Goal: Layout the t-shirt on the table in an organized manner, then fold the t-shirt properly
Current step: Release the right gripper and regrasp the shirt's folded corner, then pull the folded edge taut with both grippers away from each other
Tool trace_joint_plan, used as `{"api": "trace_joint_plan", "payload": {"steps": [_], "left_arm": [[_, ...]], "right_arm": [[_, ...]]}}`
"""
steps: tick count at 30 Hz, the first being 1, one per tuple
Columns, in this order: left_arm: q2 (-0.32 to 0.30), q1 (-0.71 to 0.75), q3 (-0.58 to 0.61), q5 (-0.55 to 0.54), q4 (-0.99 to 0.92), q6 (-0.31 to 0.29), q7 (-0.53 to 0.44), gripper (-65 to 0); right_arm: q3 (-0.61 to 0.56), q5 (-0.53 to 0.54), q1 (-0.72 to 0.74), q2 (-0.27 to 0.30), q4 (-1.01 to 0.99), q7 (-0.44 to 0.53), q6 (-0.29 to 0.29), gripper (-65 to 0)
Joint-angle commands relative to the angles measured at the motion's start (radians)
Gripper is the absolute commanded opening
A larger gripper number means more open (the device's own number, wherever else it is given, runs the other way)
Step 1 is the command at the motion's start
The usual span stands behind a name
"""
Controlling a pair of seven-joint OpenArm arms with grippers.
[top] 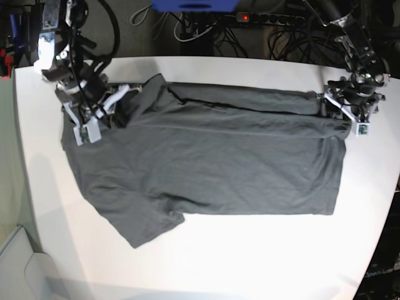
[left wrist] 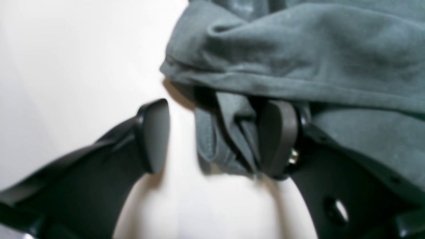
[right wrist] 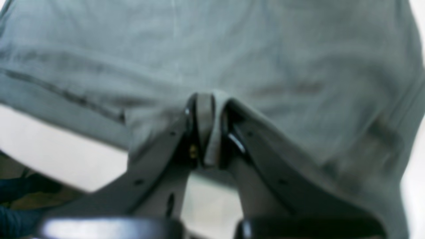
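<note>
White table (top: 206,250) carries the t-shirt (top: 212,162), spread flat with one long edge folded over. Right gripper (right wrist: 207,132) is clenched on a pinch of shirt fabric. Left gripper (left wrist: 215,136) stands released at the shirt's edge, cloth between its jaws

Base view looks down overhead; wrist views sit close, sharing the t-shirt (top: 206,162).

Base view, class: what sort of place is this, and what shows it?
Probably a robotics lab bench: a white table holding only a t-shirt, tangled cables and a power strip behind it.
</note>
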Motion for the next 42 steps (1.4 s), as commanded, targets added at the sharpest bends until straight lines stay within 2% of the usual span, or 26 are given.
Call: {"api": "trace_joint_plan", "payload": {"steps": [1,5,10,16,21,30,36,38,42], "left_arm": [[-0.001,0.008,0.001,0.036,-0.003,-0.007,0.051,-23.8],[-0.002,0.01,0.0,0.038,-0.004,-0.007,0.051,-23.8],[-0.002,0.011,-0.002,0.036,-0.003,-0.007,0.051,-23.7],[-0.002,0.007,-0.002,0.034,-0.009,-0.005,0.049,-23.7],[-0.002,0.002,-0.002,0.038,-0.009,-0.005,0.049,-23.6],[-0.002,0.0,-0.002,0.038,-0.009,-0.005,0.049,-23.6],[-0.002,0.0,-0.002,0.038,-0.009,-0.005,0.049,-23.6],[-0.002,0.0,-0.002,0.038,-0.009,-0.005,0.049,-23.6],[-0.004,0.0,0.0,0.039,-0.009,-0.005,0.049,-23.5]], "right_arm": [[0.003,0.016,0.039,0.005,0.019,0.0,0.004,-65.0],[0.007,0.019,0.157,0.005,0.019,-0.069,0.004,-65.0],[0.008,0.016,0.224,0.005,0.016,-0.134,0.004,-65.0],[0.008,0.016,0.221,0.009,-0.041,-0.138,0.004,-64.9],[0.011,0.016,0.22,0.046,-0.118,-0.134,0.004,-64.9],[0.165,0.016,0.169,0.06,-0.129,-0.14,0.004,-65.0],[0.166,0.016,0.112,0.057,-0.129,-0.141,0.004,-64.8],[0.166,0.016,0.097,0.054,-0.129,-0.141,0.004,-63.1],[0.165,0.016,0.077,0.054,-0.129,-0.141,0.004,-52.6]]}}
